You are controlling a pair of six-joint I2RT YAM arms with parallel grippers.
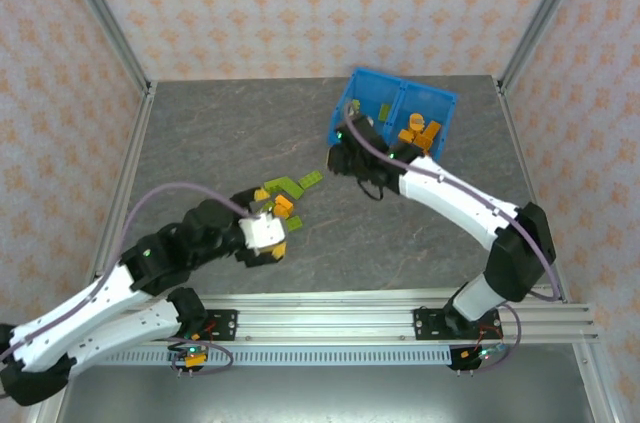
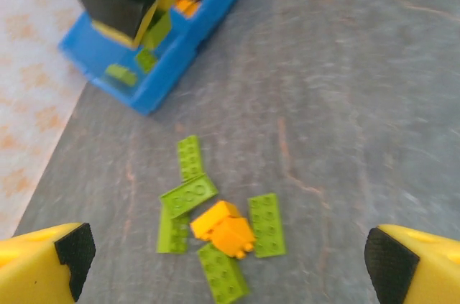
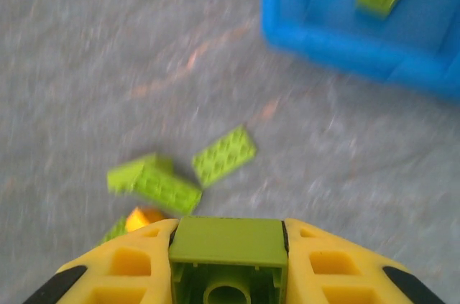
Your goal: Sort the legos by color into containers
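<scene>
Legos (image 1: 283, 186) left of centre, several lime plus some orange, unsorted; I have the left gripper (image 2: 233, 255) spread wide above them. Right gripper (image 1: 347, 150), centre, pinches a lime brick (image 3: 227, 241) short of the blue bin (image 1: 449, 123), upper right, partly stocked.

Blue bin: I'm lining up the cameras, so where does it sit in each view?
Top external: the blue bin sits upper right of centre.
Left wrist: top left corner.
Right wrist: top right corner.
Shared landmark: the loose orange lego.
</scene>
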